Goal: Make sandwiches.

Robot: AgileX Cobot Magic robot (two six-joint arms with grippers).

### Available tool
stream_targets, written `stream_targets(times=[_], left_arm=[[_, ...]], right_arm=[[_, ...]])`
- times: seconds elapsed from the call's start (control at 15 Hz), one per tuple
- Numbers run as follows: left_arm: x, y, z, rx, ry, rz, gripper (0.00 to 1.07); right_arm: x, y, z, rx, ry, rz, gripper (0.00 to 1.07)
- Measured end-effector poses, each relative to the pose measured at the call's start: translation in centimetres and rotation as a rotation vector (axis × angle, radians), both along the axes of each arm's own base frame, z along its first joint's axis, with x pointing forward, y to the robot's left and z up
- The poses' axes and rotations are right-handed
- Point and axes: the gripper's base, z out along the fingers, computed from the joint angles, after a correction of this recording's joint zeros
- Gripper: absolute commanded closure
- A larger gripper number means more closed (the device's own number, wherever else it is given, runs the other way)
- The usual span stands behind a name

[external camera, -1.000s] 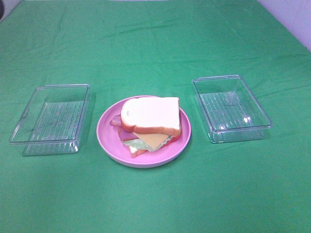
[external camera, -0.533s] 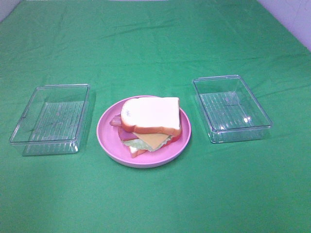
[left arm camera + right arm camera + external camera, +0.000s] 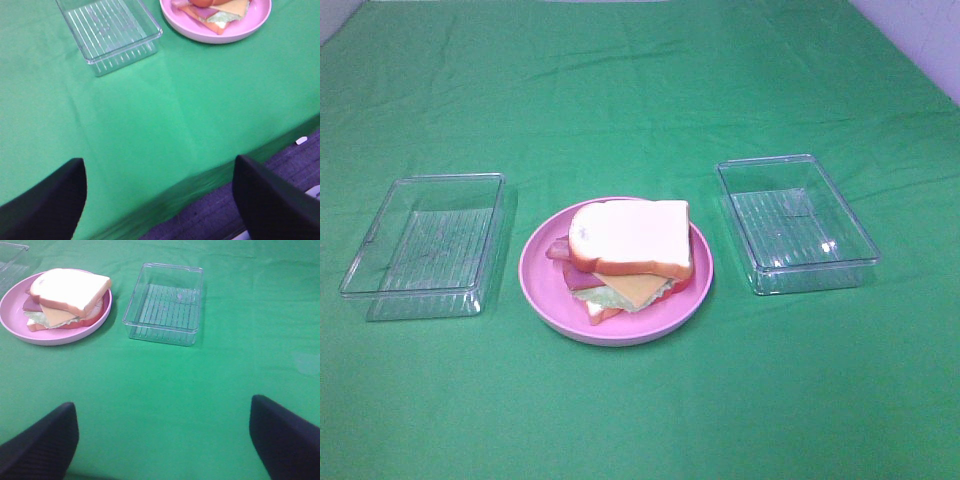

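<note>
— So, where's the sandwich (image 3: 629,253)?
— Stacked on the pink plate (image 3: 545,290), between two clear trays, one (image 3: 420,245) on either side (image 3: 795,222).
— And the grippers?
— Left gripper (image 3: 159,200) and right gripper (image 3: 162,437) hang back from the plate, fingers spread wide, gripping nothing.

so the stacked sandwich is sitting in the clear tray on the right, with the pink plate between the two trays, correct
Not quite. The sandwich sits on the pink plate, not in the right clear tray, which holds nothing. The exterior high view shows this. The rest stands: the plate lies between the right tray and the left clear tray.
</note>
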Motion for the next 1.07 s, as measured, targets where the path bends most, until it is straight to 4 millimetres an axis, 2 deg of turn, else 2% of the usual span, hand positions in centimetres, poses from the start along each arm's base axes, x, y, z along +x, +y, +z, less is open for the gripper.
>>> stream_targets(times=[0.13, 0.33, 1.07], left_arm=[[-0.71, 0.35, -0.06, -0.014, -0.105, -0.022, 0.30], [-0.19, 0.11, 0.10, -0.041, -0.172, -0.021, 0.30], [0.11, -0.41, -0.22, -0.044, -0.198, -0.070, 0.30]], right_arm=[[0.00, 0.00, 0.00, 0.000, 0.000, 0.000, 0.20], [0.00, 0.00, 0.00, 0.000, 0.000, 0.000, 0.20], [0.00, 0.00, 0.00, 0.000, 0.000, 0.000, 0.20]])
